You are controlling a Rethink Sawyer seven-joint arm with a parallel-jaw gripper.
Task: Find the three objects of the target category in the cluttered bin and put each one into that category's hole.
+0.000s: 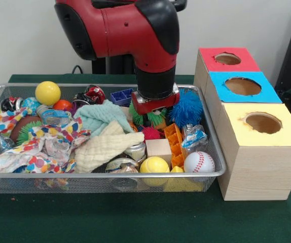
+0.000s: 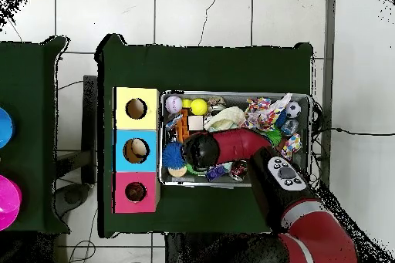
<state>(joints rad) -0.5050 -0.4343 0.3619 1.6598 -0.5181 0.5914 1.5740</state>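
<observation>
The wire mesh bin (image 1: 214, 172) is full of toys and cloths; it also shows in the overhead view (image 2: 312, 121). My gripper (image 1: 151, 112) points down at the bin's back right and sits right on the green spiky puffball (image 1: 146, 118). Its tips are buried in the spikes. The blue spiky puffball (image 1: 187, 108) lies just right of it, against the bin wall, and also shows in the overhead view (image 2: 172, 154). The tiger plush is not visible. The red-topped box (image 1: 206, 54) stands farthest back, and its round hole (image 1: 227, 58) is unobstructed.
The blue-topped box (image 1: 243, 96) and yellow-topped box (image 1: 282, 134) stand in a row right of the bin. In the bin lie yellow balls (image 1: 47, 92) (image 1: 154, 164), a baseball (image 1: 199, 162), a wooden block (image 1: 158, 148), an orange plastic piece (image 1: 174, 144) and cloths (image 1: 102, 147).
</observation>
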